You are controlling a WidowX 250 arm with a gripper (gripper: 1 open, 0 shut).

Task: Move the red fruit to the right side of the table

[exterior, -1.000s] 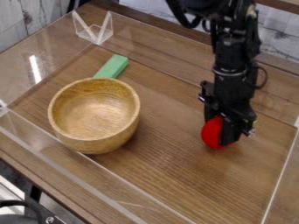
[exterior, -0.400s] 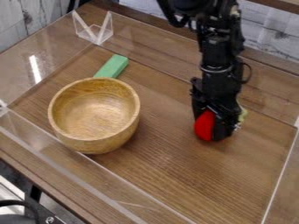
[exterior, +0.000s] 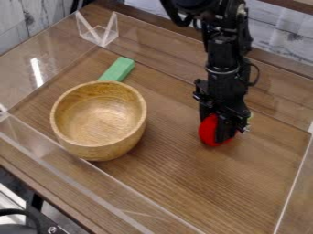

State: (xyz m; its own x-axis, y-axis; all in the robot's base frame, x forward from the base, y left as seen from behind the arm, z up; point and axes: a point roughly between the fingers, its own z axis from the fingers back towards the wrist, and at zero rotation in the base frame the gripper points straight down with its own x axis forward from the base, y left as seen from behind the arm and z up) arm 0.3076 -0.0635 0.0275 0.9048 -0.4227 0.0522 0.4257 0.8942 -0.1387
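The red fruit (exterior: 214,131) is a small bright red piece sitting low over the brown wood-grain table (exterior: 184,196), right of centre. My black gripper (exterior: 219,127) points straight down from the arm above and is shut on the fruit, with its fingers (exterior: 230,121) on either side. Whether the fruit touches the tabletop or hangs just above it cannot be told. Its leafy tip shows a little past the gripper's right side.
A wooden bowl (exterior: 98,117) stands at the left, with a flat green block (exterior: 117,69) behind it. Low clear plastic walls (exterior: 98,29) edge the table, including along the front left and the right side.
The gripper and the red fruit have shifted a little to the left and slightly up the frame across the three frames. The bowl and green block have not moved.
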